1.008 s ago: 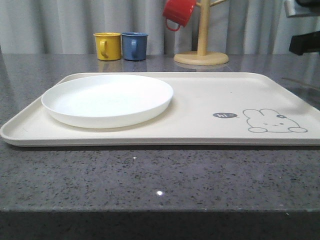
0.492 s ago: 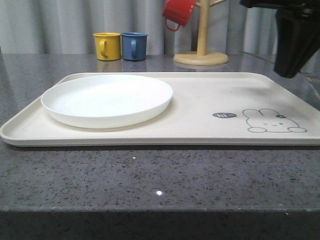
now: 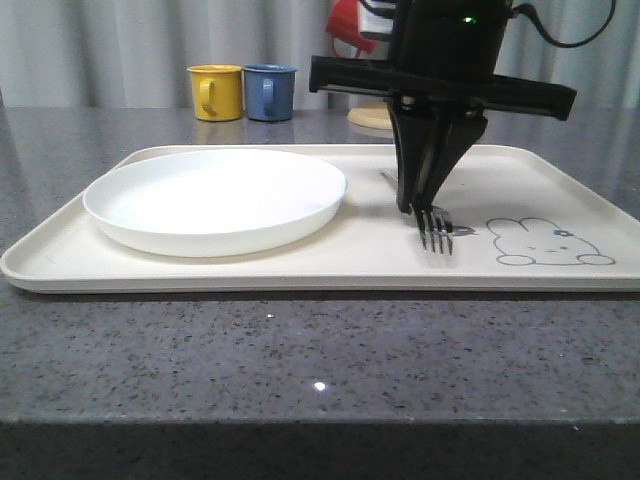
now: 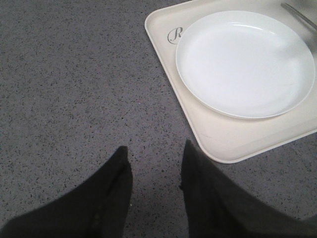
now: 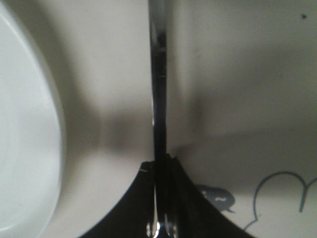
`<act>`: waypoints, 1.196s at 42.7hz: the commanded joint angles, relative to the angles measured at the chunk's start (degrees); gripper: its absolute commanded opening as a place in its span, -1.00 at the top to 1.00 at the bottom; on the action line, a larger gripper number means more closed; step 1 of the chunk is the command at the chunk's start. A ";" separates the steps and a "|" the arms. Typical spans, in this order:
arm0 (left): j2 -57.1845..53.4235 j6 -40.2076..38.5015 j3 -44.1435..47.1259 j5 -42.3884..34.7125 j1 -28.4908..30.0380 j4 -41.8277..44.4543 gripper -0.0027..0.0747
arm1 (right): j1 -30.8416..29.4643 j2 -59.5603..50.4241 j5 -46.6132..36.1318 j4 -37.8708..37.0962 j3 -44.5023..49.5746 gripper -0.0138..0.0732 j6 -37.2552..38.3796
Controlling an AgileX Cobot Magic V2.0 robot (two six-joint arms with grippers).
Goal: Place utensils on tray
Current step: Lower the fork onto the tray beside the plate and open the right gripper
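Fork lying low over the tray, between the white plate and the rabbit drawing, tines toward the camera, long axis running front to back. Right gripper pinches its handle from directly above, jaws narrow. Left gripper waits apart over the countertop, jaws parted, empty.

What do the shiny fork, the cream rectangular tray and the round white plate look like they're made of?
Shiny silver fork: polished metal, mirror reflections. Cream rectangular tray: matte, probably plastic or melamine, printed rabbit. Round white plate: smooth, faintly glossy, either plastic or ceramic.
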 commanded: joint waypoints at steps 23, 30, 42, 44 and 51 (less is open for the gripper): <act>0.05 -0.60 -1.44 -3.72 -0.49 -0.76 0.32 | -0.13 -1.01 -0.22 2.42 -1.98 0.59 0.74; 0.05 -0.60 -1.44 -3.72 -0.49 -0.76 0.32 | -0.13 -1.01 0.05 2.26 -1.98 0.18 0.70; 0.05 -0.60 -1.44 -3.72 -0.49 -0.76 0.32 | -0.13 -3.98 1.46 0.33 -2.04 -0.08 -2.72; 0.05 -0.60 -1.44 -3.72 -0.49 -0.76 0.32 | -0.13 -5.33 2.10 -1.72 -2.04 -0.08 -3.33; 0.05 -0.60 -1.44 -3.72 -0.49 -0.76 0.32 | -0.42 -11.16 6.68 -14.46 -2.04 -0.08 -3.39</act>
